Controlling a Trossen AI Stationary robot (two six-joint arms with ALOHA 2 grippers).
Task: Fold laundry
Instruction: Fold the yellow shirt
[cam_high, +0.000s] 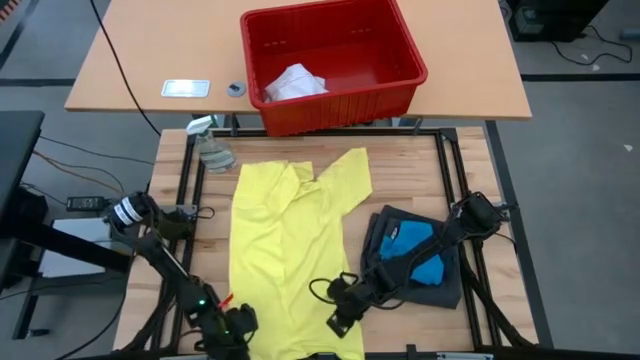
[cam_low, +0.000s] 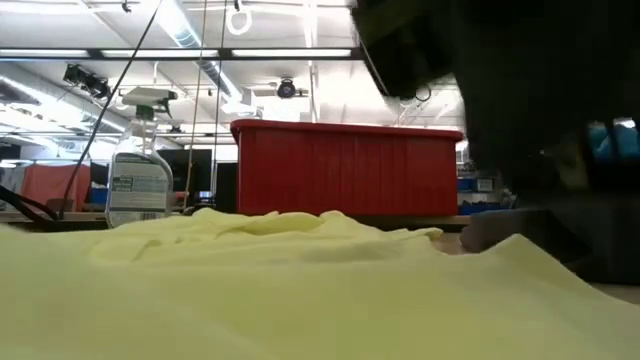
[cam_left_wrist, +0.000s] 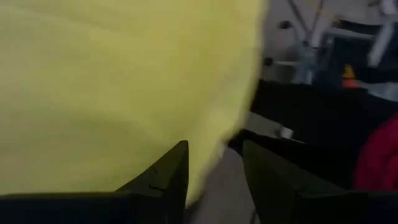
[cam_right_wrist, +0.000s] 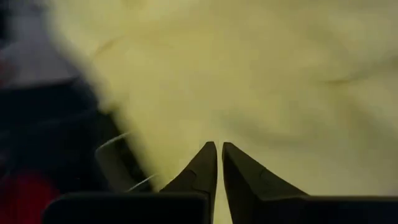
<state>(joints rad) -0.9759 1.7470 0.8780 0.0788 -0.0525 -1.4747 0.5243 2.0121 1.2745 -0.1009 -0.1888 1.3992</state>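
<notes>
The yellow shirt (cam_high: 295, 250) lies spread flat along the middle of the table and fills the foreground of the low view (cam_low: 300, 290). My left gripper (cam_high: 238, 322) stands open at the shirt's near left corner; in its wrist view (cam_left_wrist: 214, 144) the shirt's edge (cam_left_wrist: 208, 168) runs into the gap between the fingers. My right gripper (cam_high: 338, 316) is at the shirt's near right side, shut above the cloth (cam_right_wrist: 219, 144). To the right, dark grey shorts (cam_high: 445, 285) lie on the table with a bright blue piece (cam_high: 420, 250) on top. My left gripper has one finger (cam_left_wrist: 168, 177) over the shirt beside its edge; whether it touches the cloth I cannot tell. My right gripper comes down at a slant over the shirt's near right part (cam_right_wrist: 214, 127), a little in from its side edge. The fingertips hide what lies between them. The shirt stays flat on the table.
A red slotted basket (cam_high: 385, 95) holding a white cloth (cam_high: 293, 82) stands on the far table. A clear spray bottle (cam_high: 210, 148) stands at the far left corner, beside the shirt's sleeve. The near table edge is close behind both grippers.
</notes>
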